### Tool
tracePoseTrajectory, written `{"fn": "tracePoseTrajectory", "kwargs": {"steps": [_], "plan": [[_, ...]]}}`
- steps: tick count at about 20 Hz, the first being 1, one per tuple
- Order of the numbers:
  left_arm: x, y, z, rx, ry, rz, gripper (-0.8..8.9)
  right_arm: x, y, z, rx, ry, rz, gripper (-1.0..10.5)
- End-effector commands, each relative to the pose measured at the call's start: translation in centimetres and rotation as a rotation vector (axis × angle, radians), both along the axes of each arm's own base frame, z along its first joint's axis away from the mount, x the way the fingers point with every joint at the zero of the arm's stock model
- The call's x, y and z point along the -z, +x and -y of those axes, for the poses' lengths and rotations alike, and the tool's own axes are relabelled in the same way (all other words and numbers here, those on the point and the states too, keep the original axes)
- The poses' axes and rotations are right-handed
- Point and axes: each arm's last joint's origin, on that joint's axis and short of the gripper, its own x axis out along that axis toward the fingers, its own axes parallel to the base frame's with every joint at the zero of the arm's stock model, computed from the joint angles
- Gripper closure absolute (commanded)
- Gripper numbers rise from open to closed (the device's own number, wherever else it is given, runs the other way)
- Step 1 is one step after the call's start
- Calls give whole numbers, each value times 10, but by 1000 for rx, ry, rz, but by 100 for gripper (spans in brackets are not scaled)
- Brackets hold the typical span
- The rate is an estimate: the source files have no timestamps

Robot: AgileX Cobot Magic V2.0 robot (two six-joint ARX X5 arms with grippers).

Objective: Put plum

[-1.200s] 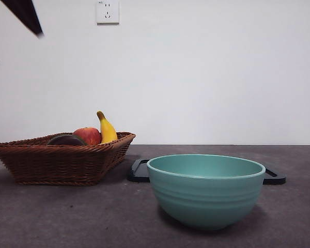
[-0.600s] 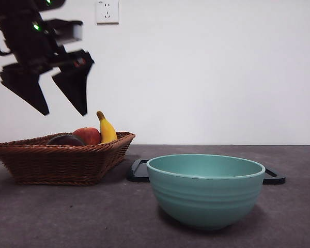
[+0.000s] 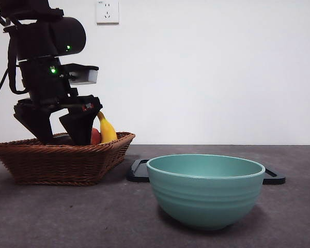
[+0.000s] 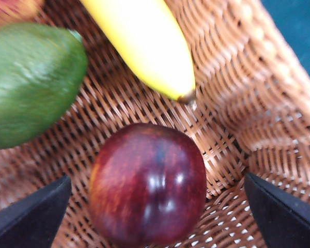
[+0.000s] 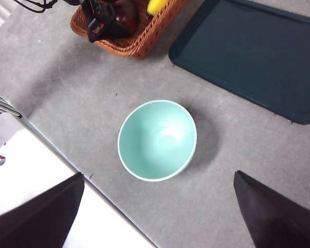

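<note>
Grey table (image 3: pixel 67 217) under a white wall. Lowered into the wicker basket (image 3: pixel 62 165), left gripper (image 3: pixel 59 132) with jaws spread wide either side of the plum (image 4: pixel 147 183), not yet touching, likely lined up for a grasp. Beside the basket, teal bowl (image 3: pixel 205 191). Off to the side of that bowl, right gripper (image 5: pixel 160 217), jaws apart, waiting.

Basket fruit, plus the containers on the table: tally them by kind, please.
Plum: 1
Banana: 1
Green oval fruit: 1
Red apple: 1
Wicker basket: 1
Teal bowl: 1
Dark tray: 1
Total: 7
</note>
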Motion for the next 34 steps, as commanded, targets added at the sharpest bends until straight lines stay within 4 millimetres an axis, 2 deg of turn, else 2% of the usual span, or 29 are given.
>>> {"fn": "tracePoseTrajectory", "kwargs": {"steps": [1, 3, 10, 13, 16, 20, 23, 27, 34], "plan": [[5, 7, 4, 20, 12, -2, 257, -5, 0, -1, -7, 3, 16, 482], [9, 8, 5, 19, 16, -13, 274, -5, 0, -1, -8, 2, 14, 482], [8, 8, 5, -5, 5, -15, 573, -4, -1, 0, -7, -2, 2, 482], [-3, 5, 4, -5, -8, 16, 587, -4, -1, 0, -8, -4, -5, 482], [-26, -3, 1, -15, -39, 75, 597, -4, -1, 0, -8, -4, -6, 482], [-70, -28, -4, 14, -190, 139, 597, -1, -6, 0, -40, 12, -67, 482], [-95, -55, -3, 89, -343, 88, 597, 0, -8, -1, -75, 39, -93, 482], [-104, -85, 14, 232, -427, -24, 597, -2, -10, -2, -135, 109, -111, 482], [-101, -102, 58, 376, -459, -29, 597, -1, -10, -2, -133, 108, -112, 482]]}}
